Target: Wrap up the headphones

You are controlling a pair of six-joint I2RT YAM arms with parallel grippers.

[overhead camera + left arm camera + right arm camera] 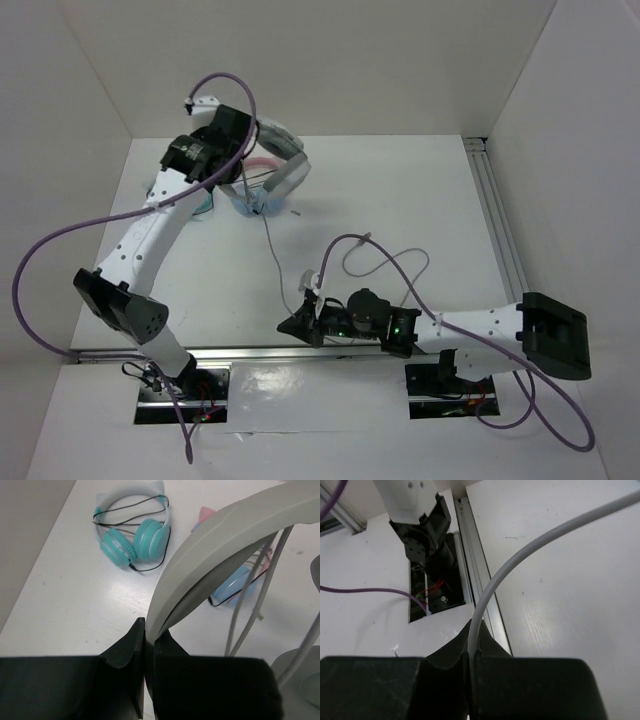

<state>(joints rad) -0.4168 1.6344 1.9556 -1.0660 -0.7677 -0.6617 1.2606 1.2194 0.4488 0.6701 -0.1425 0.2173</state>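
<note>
Headphones (278, 160) are held at the upper left of the top view, with the left pincer (145, 636) clenched on their smooth, wide grey band. Near the bottom centre, the right pincer (470, 647) grasps the thin, limp cable (520, 555) above the white desk (400, 200). Winding looks barely begun. The next move is probably to carry the cable round the band, keeping it taut.

pale grey headphones (215, 535), grey cable (520, 553), teal pair (135, 540), pink-and-blue pair (230, 587), white table (75, 605).

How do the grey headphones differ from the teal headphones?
The grey headphones have their headband pinched in the left gripper; the teal headphones lie on the table. The grey cable runs to the right gripper; the teal pair's black cable is wound across them. Both are over-ear.
</note>
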